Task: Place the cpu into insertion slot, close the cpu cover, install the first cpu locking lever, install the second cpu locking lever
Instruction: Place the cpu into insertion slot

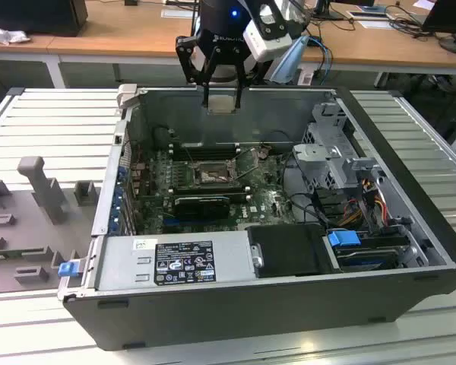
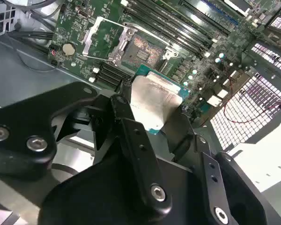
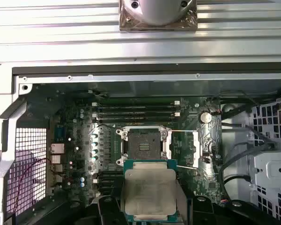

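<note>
Exterior view: the computer case (image 1: 235, 304) lies open-topped on a slatted table (image 1: 45, 122), with its walls standing up on all sides. The space above the motherboard (image 1: 270, 199) is free. The arm reaches in from the far side and points straight down, with the gripper (image 1: 222, 97) held above the case's far wall, well clear of the board. Its fingers (image 2: 126, 117) are clamped on opposite edges of the one cpu (image 1: 222, 105), which is held flat with its silvery top facing the wrist cameras.

In both wrist views the single insertion slot (image 3: 143, 145) sits bare, its dark centre uncovered. The cpu (image 3: 150, 190) hangs apart from it and off to one side, not over it. The one cpu cover (image 3: 185, 149) is swung open and lies just beside the slot. A bank of long memory slots (image 3: 136, 110) borders the slot's other side. In the exterior view a black card (image 1: 201, 204) runs along the slot's near edge, and a drive cage (image 1: 327, 152) stands to the exterior view's right.
</note>
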Available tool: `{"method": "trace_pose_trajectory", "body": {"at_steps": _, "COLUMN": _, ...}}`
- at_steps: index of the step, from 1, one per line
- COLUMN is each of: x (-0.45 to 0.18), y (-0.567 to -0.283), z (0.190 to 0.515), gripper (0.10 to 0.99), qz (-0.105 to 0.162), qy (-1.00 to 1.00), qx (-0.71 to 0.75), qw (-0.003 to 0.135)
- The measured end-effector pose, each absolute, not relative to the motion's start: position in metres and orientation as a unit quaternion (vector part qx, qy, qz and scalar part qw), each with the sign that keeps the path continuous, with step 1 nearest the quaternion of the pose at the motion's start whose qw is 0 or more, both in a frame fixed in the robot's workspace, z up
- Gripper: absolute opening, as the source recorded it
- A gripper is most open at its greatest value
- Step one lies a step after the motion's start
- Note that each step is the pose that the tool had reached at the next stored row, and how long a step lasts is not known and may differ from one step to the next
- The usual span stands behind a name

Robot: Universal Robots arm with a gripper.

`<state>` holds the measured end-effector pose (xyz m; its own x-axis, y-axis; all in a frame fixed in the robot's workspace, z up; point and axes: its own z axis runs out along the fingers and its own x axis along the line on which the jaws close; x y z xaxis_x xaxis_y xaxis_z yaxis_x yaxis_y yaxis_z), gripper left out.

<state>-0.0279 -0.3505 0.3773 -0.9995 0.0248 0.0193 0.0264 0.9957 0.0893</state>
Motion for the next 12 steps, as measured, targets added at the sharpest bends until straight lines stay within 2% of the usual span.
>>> {"method": "trace_pose_trajectory", "body": {"at_steps": 4, "x": -0.0279, "y": -0.3505, "z": 0.3766, "gripper": 0.529, "qz": -0.045, "qy": -0.996, "qx": -0.072, "qw": 0.006}}
{"method": "trace_pose_trajectory", "body": {"at_steps": 12, "x": -0.0279, "y": -0.3506, "z": 0.3740, "gripper": 0.529, "qz": -0.045, "qy": -0.996, "qx": -0.078, "qw": 0.007}}
